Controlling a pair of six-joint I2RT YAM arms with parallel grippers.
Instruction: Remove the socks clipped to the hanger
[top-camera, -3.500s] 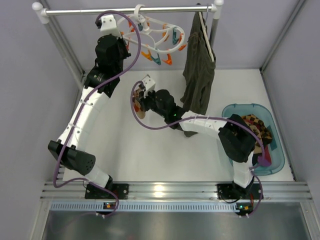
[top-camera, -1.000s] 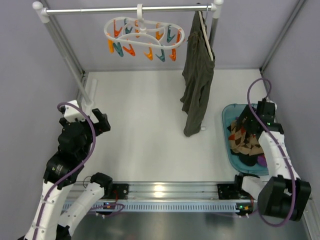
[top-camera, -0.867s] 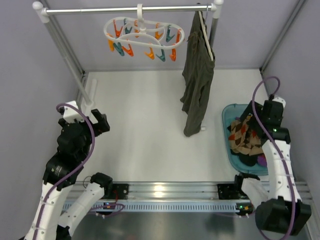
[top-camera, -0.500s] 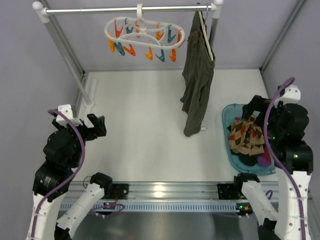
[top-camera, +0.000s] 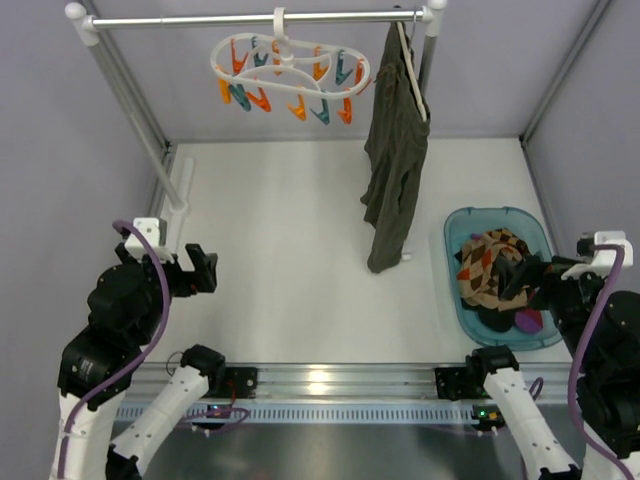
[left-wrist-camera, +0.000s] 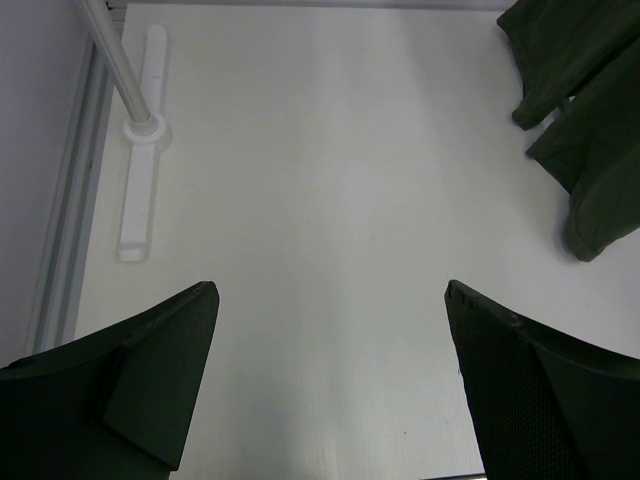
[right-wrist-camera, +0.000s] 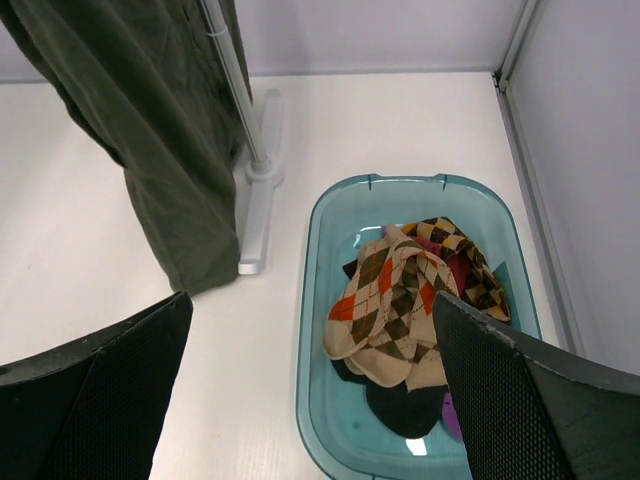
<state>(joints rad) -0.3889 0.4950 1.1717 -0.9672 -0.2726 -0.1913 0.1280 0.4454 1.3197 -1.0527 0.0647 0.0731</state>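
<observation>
Hanger is found hooked on the far rail, long axis along it, clips bare as far as can be seen. Socks are heaped in the teal basin, just ahead of the right pincer, which is spread wide and empty. Left pincer, the nearer to the hanger though well apart from it, is likewise wide and empty. Removal is judged complete.

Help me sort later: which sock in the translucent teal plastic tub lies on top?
The tan-and-brown argyle sock with orange diamonds, draped over the others; the black socks lie beneath it, and a purple one peeks out beside them.
</observation>
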